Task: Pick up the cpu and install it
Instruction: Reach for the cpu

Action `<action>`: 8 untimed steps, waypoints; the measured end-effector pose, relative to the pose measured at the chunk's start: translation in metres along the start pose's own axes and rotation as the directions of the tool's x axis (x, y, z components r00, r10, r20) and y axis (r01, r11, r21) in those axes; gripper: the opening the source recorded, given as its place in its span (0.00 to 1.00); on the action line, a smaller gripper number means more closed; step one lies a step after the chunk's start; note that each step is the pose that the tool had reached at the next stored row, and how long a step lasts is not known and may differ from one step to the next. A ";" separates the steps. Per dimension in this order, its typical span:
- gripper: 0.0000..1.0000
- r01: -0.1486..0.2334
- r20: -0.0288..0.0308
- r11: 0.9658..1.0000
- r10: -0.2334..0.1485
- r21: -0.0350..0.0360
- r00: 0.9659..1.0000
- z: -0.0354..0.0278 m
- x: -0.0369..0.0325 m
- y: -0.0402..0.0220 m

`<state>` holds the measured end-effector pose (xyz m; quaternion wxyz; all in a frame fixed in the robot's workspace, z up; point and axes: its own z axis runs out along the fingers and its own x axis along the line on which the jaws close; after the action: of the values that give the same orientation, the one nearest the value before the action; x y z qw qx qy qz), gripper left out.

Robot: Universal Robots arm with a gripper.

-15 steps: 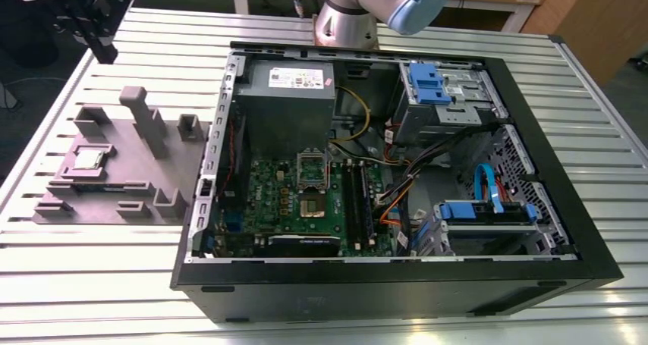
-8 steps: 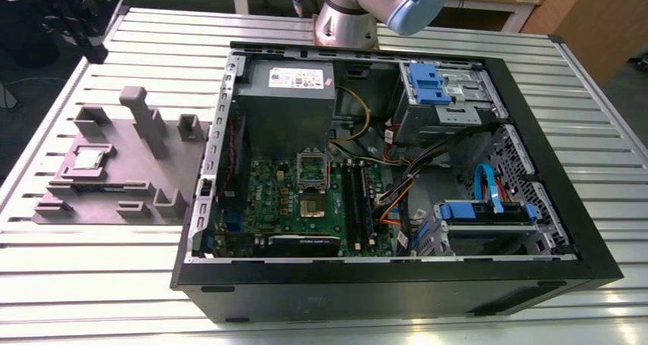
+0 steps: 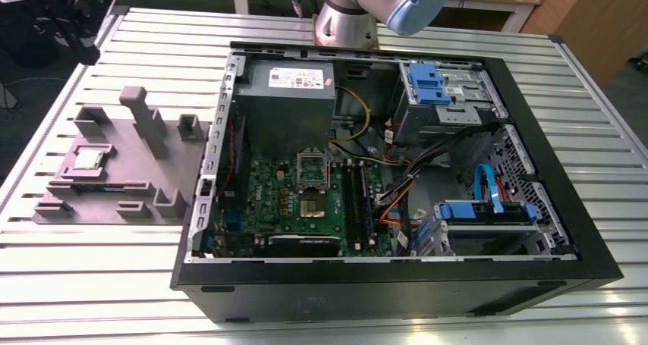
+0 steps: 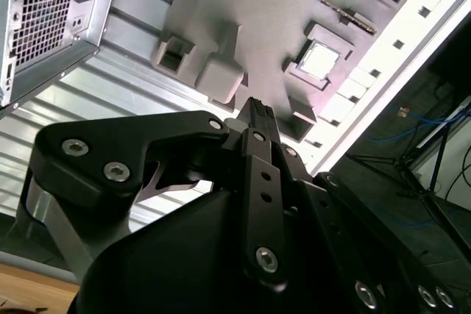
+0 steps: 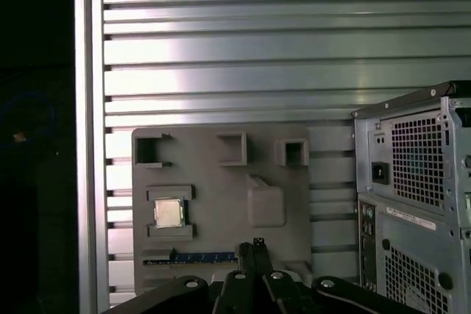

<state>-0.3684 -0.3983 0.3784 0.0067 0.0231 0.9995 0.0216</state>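
Black pincer (image 5: 251, 249), apparently closed and empty, hangs above grey moulded holder (image 5: 221, 200); it should centre squarely over silvery square cpu (image 5: 168, 213).

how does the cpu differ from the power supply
Size: the cpu is a small flat square; the power supply is a far bigger box.
Place: the cpu lies in a pocket of the grey fixture, outside the computer case; the power supply sits inside the case.
Look: the cpu's top is silvery with a pale rim; the power supply is dull grey with a white label.
Shared: both look metallic.
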 end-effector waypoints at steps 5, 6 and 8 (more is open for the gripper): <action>0.11 0.018 -0.005 1.000 -0.018 0.000 1.000 0.0009 0.0041 0.0004; 0.11 0.019 -0.006 1.000 -0.019 0.000 1.000 0.0010 0.0049 0.0004; 0.11 0.019 -0.006 1.000 -0.019 0.000 1.000 0.0012 0.0067 0.0003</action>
<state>-0.3751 -0.3976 0.3772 0.0040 0.0133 0.9997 0.0217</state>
